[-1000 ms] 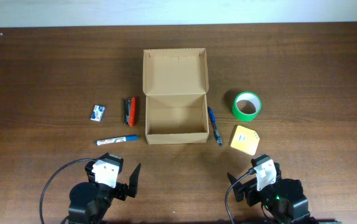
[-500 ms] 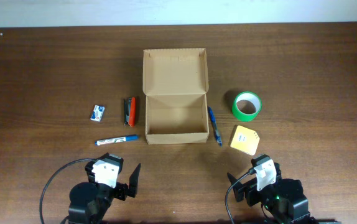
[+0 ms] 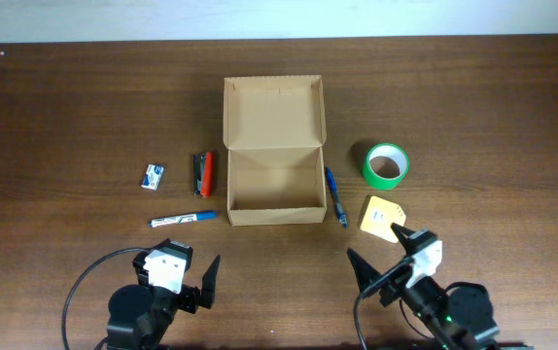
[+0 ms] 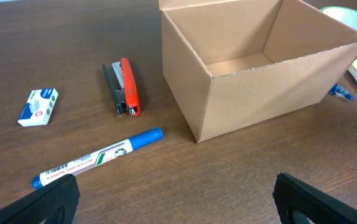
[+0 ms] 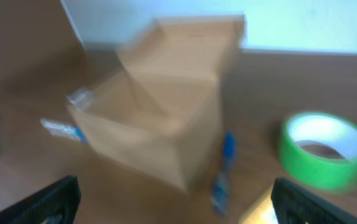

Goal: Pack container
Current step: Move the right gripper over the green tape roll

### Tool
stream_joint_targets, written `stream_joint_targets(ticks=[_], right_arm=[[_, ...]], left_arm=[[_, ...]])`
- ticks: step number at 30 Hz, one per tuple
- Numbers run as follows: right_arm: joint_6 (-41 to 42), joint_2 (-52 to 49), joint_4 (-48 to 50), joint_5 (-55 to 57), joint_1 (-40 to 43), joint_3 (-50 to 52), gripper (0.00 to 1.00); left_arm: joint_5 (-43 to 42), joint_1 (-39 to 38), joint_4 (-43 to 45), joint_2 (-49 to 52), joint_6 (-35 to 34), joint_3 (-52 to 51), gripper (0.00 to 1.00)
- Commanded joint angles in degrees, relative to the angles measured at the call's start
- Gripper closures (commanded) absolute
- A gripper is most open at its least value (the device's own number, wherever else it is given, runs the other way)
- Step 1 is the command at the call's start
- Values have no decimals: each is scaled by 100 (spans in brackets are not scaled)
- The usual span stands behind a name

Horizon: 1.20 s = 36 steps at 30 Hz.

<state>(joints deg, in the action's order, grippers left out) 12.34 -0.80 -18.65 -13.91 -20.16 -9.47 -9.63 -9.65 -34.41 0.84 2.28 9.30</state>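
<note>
Cardboard mailer box (image 3: 274,183), tan-brown, corrugated and rectangular, sits at the middle of the dark brown wooden counter (image 3: 65,117). Its hinged flap lid (image 3: 274,112) is laid open flat toward the far side. The box is upright and its inside shows only bare cardboard.

Just right of the box lies a blue pen (image 3: 335,196), running near to far along the right wall. Just left of it lies a red and black stapler (image 3: 202,173), also pointing near to far. Farther left is a small white and blue carton (image 3: 154,176). A white marker with a blue cap (image 3: 183,219) lies near the box's near-left corner, slightly apart from it.

Well to the right stands a green roll of tape (image 3: 387,164), lying flat. A yellow-orange pad of notes (image 3: 380,215) lies just nearer than it.

Left tool (image 4: 175,183) hovers at the near-left edge, spread wide and holding nothing. Right tool (image 3: 374,245) is at the near right, likewise wide apart and empty. One of its fingers overlaps the pad's near corner from above; whether they touch cannot be told. The right wrist view is blurred.
</note>
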Motion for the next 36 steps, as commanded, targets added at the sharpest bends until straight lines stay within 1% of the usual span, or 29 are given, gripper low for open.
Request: stream_joint_targets(ticks=[1,2,4,8,14,17,20,23,26,31,36], right_arm=[[2031,66,227,-730,35,11,1],[2634,66,223,-828,35,11,1],[3418,66,221,-839,37,11,1],[3777,66,308,-706,35,11,1],[3786,-101,238,-782,37,9,1],[3600,-546,221,-953,37,-22,1],[3311,-1285,219,-1016,37,-205,1],[2850,-2186,199,-1102,37,-673,1],[2288,-3191,-133,-1071,37,-1475,1],[1676,-4723,-1475,-291,37,-3106,1],[1333,-5958,-2643,398,37,-4645,1]], left_arm=[[-61,-15,15,-55,-59,-31,0],[-61,-15,15,-55,-59,-31,1],[-61,-15,17,-55,-59,-31,0],[-61,-15,15,-55,-59,-31,0],[-61,-15,15,-55,-59,-31,0],[-61,-15,15,-55,-59,-31,0],[-61,-15,15,-55,-59,-31,0],[-61,-15,15,-55,-59,-31,0],[-61,-15,15,-55,-59,-31,0],[-61,-15,15,-55,-59,-31,0],[-61,-15,15,-55,-59,-31,0]])
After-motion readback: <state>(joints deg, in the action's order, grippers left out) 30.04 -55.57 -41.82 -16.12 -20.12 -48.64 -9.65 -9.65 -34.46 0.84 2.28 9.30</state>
